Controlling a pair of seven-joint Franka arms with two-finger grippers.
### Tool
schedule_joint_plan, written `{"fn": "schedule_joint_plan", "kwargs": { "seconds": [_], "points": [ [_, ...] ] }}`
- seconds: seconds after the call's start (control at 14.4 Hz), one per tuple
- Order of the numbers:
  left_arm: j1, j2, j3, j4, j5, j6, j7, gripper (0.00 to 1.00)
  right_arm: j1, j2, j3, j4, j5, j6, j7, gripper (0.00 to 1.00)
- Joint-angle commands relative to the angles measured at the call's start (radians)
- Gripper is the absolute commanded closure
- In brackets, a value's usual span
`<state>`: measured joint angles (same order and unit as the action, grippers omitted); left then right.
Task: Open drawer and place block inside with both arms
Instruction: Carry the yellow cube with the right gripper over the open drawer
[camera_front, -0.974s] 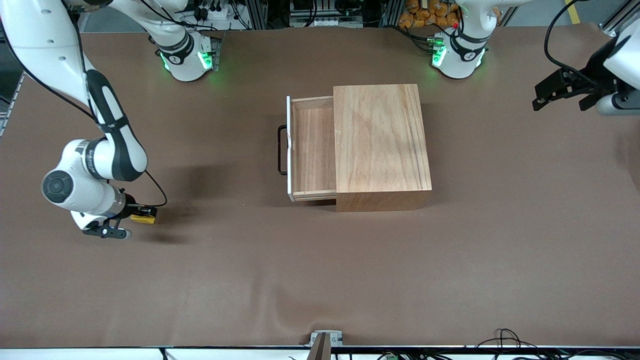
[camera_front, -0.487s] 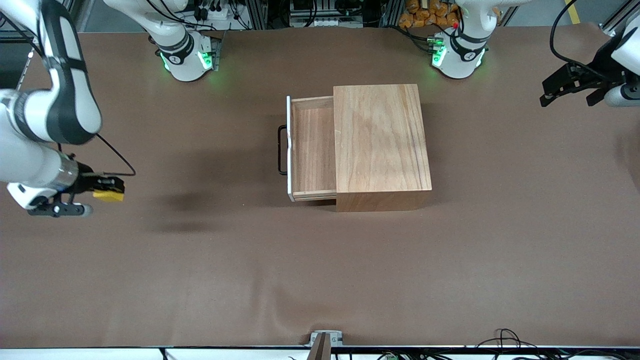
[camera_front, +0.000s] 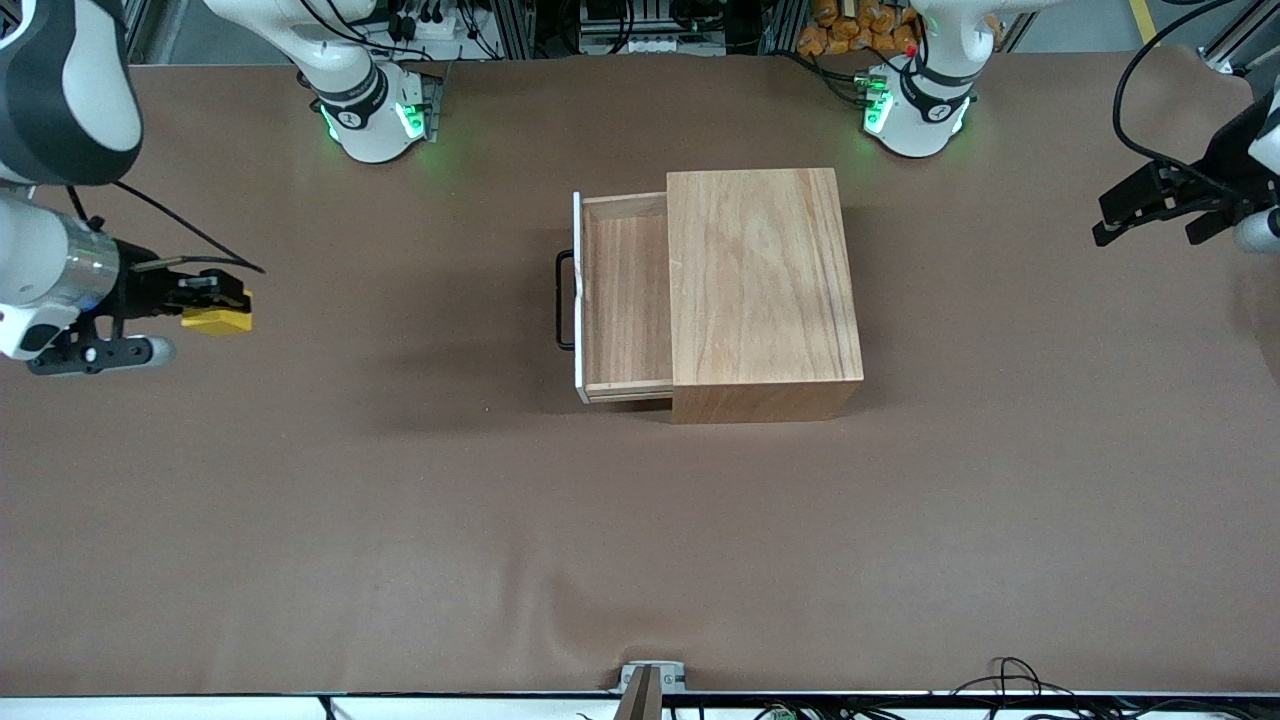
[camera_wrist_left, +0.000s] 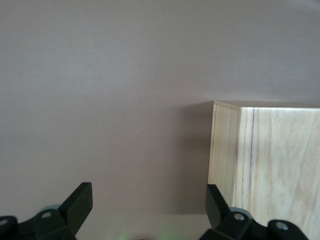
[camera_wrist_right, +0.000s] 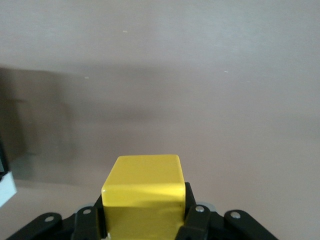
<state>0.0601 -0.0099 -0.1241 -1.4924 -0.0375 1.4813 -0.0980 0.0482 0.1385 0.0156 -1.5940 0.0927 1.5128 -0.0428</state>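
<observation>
The wooden cabinet (camera_front: 765, 290) stands mid-table with its drawer (camera_front: 625, 295) pulled out toward the right arm's end, its black wire handle (camera_front: 563, 300) showing. The drawer holds nothing. My right gripper (camera_front: 222, 308) is shut on the yellow block (camera_front: 217, 319) and holds it in the air over the table at the right arm's end. The block fills the right wrist view (camera_wrist_right: 143, 195) between the fingers. My left gripper (camera_front: 1140, 205) is open and empty, in the air at the left arm's end. The left wrist view shows its spread fingertips (camera_wrist_left: 80, 202) and a corner of the cabinet (camera_wrist_left: 265, 165).
The brown table cover (camera_front: 640, 540) is bare around the cabinet. The green-lit arm bases (camera_front: 375, 115) stand along the table edge farthest from the front camera. Cables lie at the nearest edge (camera_front: 1010, 680).
My right gripper has risen with the yellow block and drawn toward the right arm's end of the table. My left gripper has drifted slightly outward. The drawer has not moved.
</observation>
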Motion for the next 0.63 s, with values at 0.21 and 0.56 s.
{"fn": "schedule_joint_plan", "kwargs": {
  "seconds": [0.21,0.56],
  "points": [
    [0.009,0.015,-0.006,0.029,0.016,-0.013,0.017,0.0,0.261,0.018,-0.005,0.022,0.064,0.024,0.211,0.82],
    [0.007,0.016,-0.006,0.027,-0.002,-0.013,0.009,0.0,0.468,0.067,-0.005,0.016,0.056,0.18,0.411,0.78]
  ]
}}
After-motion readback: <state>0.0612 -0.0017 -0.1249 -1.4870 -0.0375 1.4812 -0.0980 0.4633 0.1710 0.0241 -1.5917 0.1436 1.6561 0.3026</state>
